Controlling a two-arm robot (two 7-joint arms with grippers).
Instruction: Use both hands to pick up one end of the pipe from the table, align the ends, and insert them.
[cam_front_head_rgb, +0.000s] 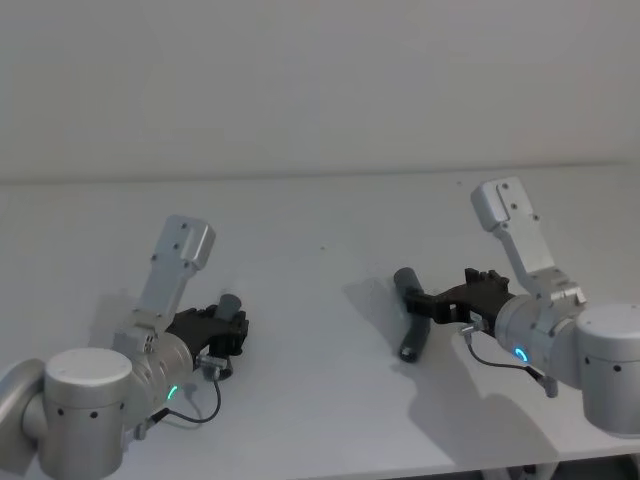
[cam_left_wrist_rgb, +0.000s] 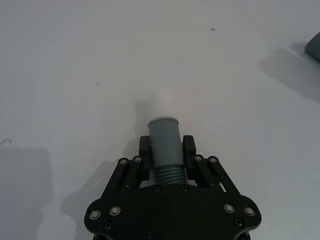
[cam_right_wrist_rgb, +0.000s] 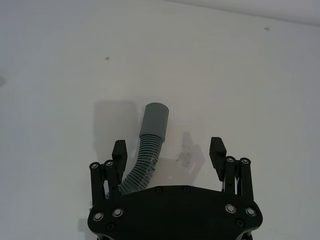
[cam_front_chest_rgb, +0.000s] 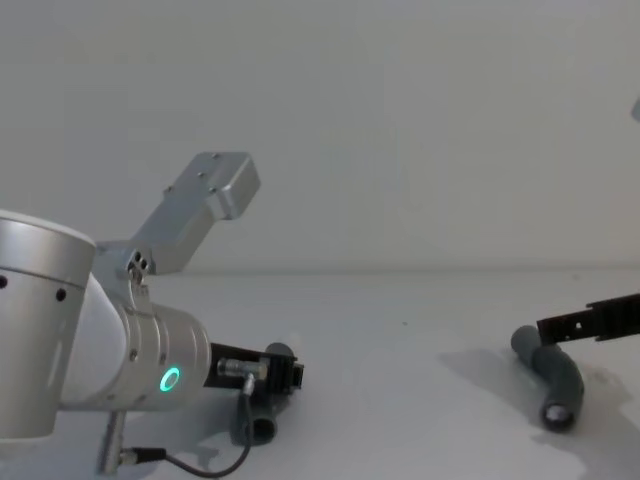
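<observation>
Grey corrugated hose with a grey tip (cam_left_wrist_rgb: 165, 135) is pinched by the jaws of the black left gripper (cam_left_wrist_rgb: 166, 150). The other grey cuffed hose (cam_right_wrist_rgb: 152, 122) lies on the white tabletop (cam_right_wrist_rgb: 250, 75) between the spread jaws of the black right gripper (cam_right_wrist_rgb: 170, 150) (nearer one side); it could be rolled aside by an off-centre close, spoiling alignment

Head view, centre: bare table (cam_front_head_rgb: 320, 230) btwn the two grippers, wide lane; upper half of frame open too. Lower left: left gripper (cam_front_head_rgb: 228, 332) clamped on left hose piece (cam_front_head_rgb: 231, 302), blocks that corner. Centre-right: right hose piece (cam_front_head_rgb: 410, 325) lies on table, btwn spread fingers of right gripper (cam_front_head_rgb: 428, 303).
</observation>
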